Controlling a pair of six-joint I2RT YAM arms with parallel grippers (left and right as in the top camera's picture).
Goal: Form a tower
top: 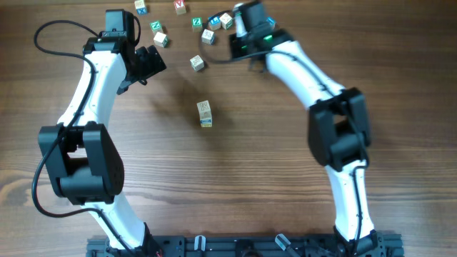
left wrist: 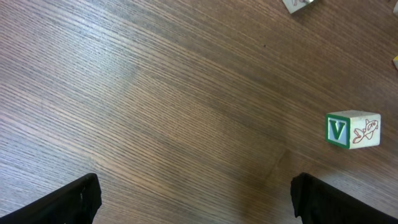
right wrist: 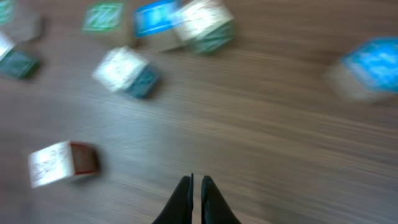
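The tower [top: 205, 113] is a narrow stack of pale wooden cubes in the middle of the table, cream on top and with blue and yellow at the bottom. My left gripper [top: 157, 63] is open up and to the left of it, with nothing between its jaws. In the left wrist view the two dark fingers [left wrist: 69, 201] stand wide apart over bare wood, midway at the left gripper [left wrist: 196, 208]. My right gripper [top: 241, 16] is at the far edge among loose cubes. In the blurred right wrist view it [right wrist: 196, 185] is shut on nothing.
Several loose letter cubes lie along the far edge [top: 196, 23], and one [top: 197, 63] sits nearer the tower. A green V cube [left wrist: 352, 129] lies right of the left jaws. A red-sided cube [right wrist: 62, 163] and a blue cube [right wrist: 370, 65] flank the right gripper.
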